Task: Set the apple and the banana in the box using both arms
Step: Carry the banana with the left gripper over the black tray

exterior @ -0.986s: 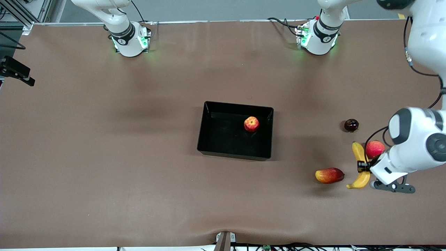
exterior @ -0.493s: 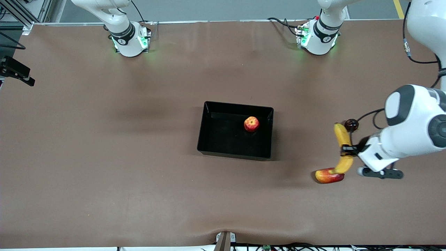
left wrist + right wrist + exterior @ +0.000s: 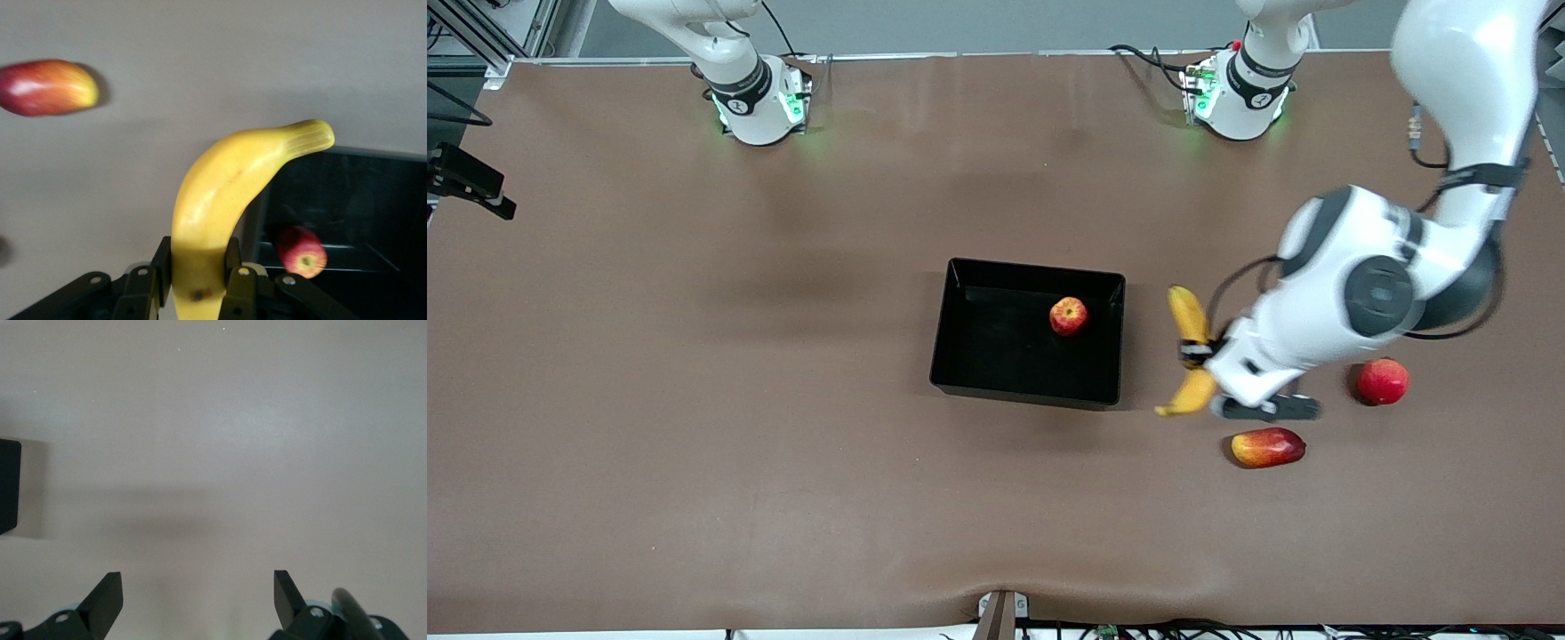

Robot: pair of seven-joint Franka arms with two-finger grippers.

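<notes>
My left gripper (image 3: 1193,354) is shut on the yellow banana (image 3: 1190,350) at its middle and holds it in the air over the bare table, just beside the black box (image 3: 958,356) toward the left arm's end. In the left wrist view the banana (image 3: 227,207) rises between the fingers (image 3: 162,263), with the box (image 3: 360,175) and the apple (image 3: 301,250) past it. The red, yellow-streaked apple (image 3: 1068,316) lies inside the box near its wall toward the left arm's end. My right gripper (image 3: 198,595) is open and empty over bare table; it is at the left edge of the front view.
A red-and-yellow mango-like fruit (image 3: 1267,446) lies nearer the front camera than the left gripper. It also shows in the left wrist view (image 3: 47,87). A pinkish-red round fruit (image 3: 1382,380) lies toward the left arm's end of the table. A black object (image 3: 8,485) shows at the edge of the right wrist view.
My left arm has lifted the banana and carried it from beside the pinkish-red fruit toward the box. The small dark fruit seen earlier is now hidden by the arm.
</notes>
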